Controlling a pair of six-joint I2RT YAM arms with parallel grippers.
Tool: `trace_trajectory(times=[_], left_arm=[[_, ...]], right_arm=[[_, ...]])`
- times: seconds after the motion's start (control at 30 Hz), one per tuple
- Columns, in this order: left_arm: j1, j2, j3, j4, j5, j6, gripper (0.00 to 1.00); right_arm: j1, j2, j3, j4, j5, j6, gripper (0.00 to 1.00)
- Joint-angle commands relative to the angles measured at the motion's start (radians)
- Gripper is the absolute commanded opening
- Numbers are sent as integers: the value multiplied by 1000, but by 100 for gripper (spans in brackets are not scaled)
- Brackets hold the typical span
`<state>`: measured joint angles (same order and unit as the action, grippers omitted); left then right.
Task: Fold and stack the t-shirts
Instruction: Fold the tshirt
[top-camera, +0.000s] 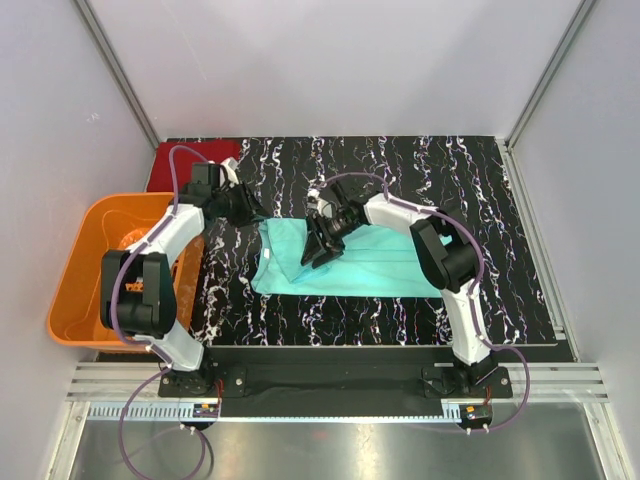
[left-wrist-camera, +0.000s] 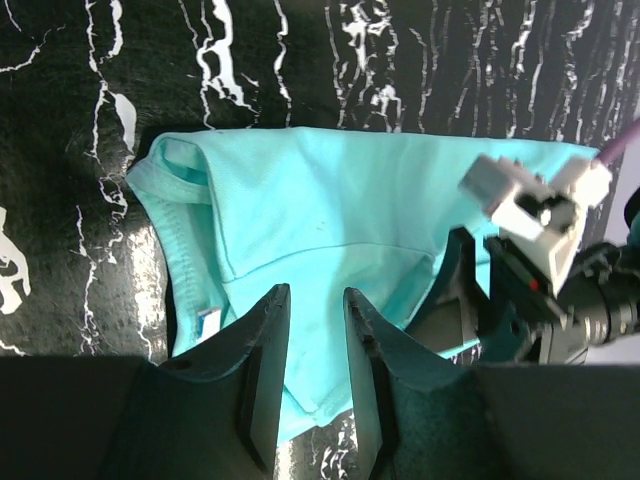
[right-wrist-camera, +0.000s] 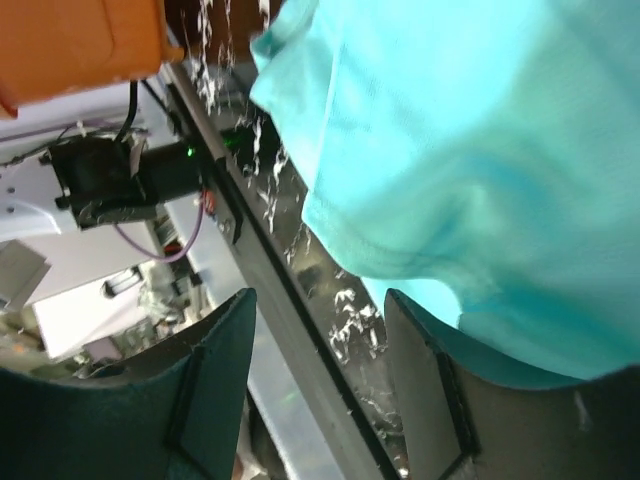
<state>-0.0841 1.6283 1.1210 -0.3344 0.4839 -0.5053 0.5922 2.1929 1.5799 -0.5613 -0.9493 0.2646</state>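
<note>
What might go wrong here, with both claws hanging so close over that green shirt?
1. The left gripper and the right gripper, both open, crowd the same end of the teal shirt, so they might bump each other.
2. That end looks bunched into layers. A pinch may catch only the top layer, and the fold could come out crooked.
</note>
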Motion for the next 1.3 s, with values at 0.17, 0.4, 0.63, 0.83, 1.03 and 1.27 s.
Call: trace_trajectory(times=[0.17, 0.4, 0.63, 0.83, 1.03, 1.27], left_arm=[[-3, -94, -7, 11, 50, 10, 33], [-74, -45, -113, 141, 78, -74, 25], [-195, 10, -164, 215, 32, -127, 21], [-253, 22, -234, 278, 21, -160, 20], [-309, -30, -320, 278, -22, -167, 19], [-368, -73, -357, 284, -30, -185, 18]], right_arm=[[-15, 10, 98, 173, 138, 151, 55], [-20, 35, 169, 2, 348, 228, 49], [-17, -4, 76, -55, 401, 262, 31], [-15, -53, -60, -26, 402, 254, 29], [-17, -153, -195, 24, 420, 257, 29], [-17, -212, -210, 54, 406, 263, 34]])
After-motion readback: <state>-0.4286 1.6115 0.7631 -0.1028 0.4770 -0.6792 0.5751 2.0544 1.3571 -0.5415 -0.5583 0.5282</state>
